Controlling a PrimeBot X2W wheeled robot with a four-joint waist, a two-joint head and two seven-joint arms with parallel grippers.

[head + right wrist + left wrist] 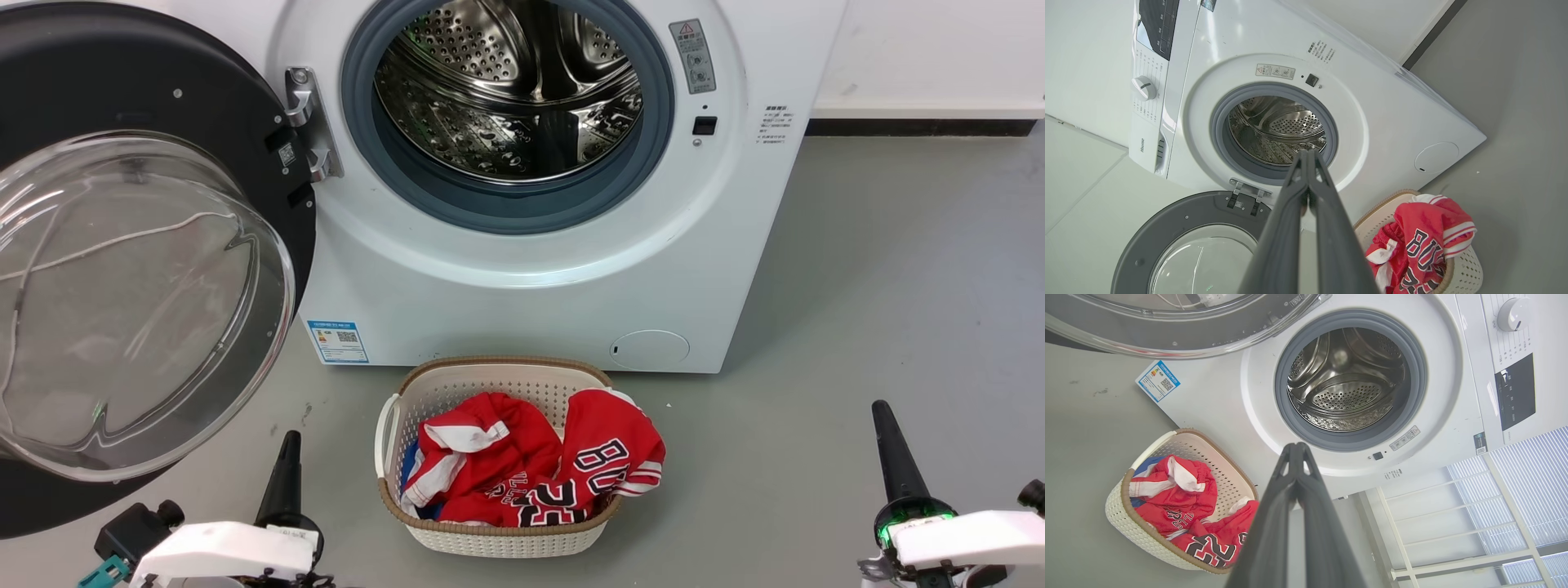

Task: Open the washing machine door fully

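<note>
Swung wide: washing machine door (139,269) at 9 o'clock of drum (506,90); glossy black ring, bulging clear glass bowl, metal hinge (306,122). L gripper (1297,451) at 7, fingers pressed together, empty. Risk: raising it could clip the glass, bounce door shut-ward. Cream perforated basket (490,366) w/ red jerseys (531,465) at 6. Behind, washing machine (531,286): white, smooth. R gripper (1308,157) at 5, likewise pressed together, empty.

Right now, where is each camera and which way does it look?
Head view: on my head, looking down at the washing machine, its open door and the laundry basket; both jaws show at the bottom.
Left wrist view: on my left wrist, looking along shut left jaws at the drum.
Right wrist view: on my right wrist, looking along shut right jaws at the drum.
Shared: all three see drum and laundry basket.
</note>
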